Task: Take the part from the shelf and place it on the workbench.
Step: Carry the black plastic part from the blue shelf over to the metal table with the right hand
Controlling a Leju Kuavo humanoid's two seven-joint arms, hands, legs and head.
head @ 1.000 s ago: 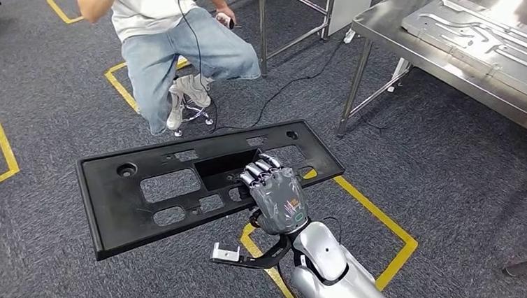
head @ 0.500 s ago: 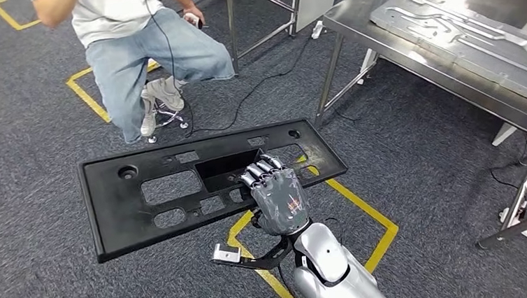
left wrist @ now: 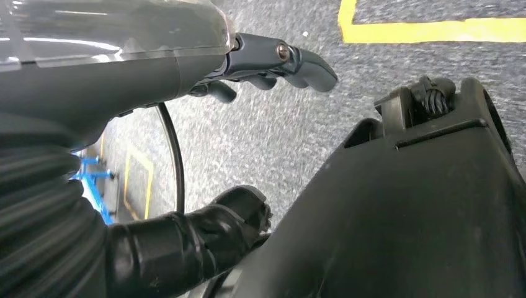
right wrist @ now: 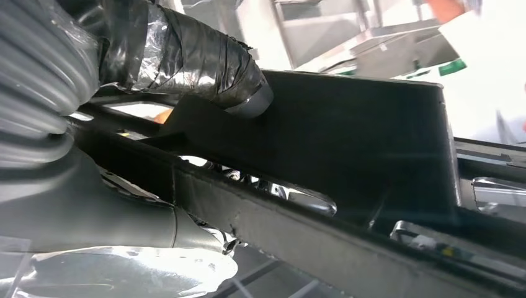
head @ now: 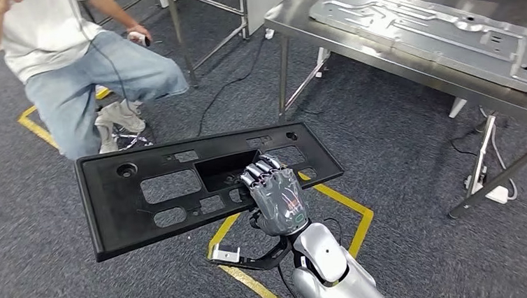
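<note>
Grey carpet (head: 417,180) with yellow floor tape lies under me. My right hand (head: 276,197) clasps the black part (head: 144,192) at its near edge, carrying it flat above the floor, long axis left to right. My left hand (left wrist: 186,74) hangs slack, holding nothing. Since a second ago my view has swung: the steel tabletop (head: 308,20) sits more centred, the seated person (head: 65,58) farther left.

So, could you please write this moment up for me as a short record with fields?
Part: long black plastic panel with cut-outs, carried level above the carpet
Right hand: grips the panel's near edge
Left hand: holds nothing, fingers apart, above grey carpet
Workbench: stainless steel table, ahead to the right, already bearing a grey stamped metal sheet
Bystander: seated person, ahead left
</note>
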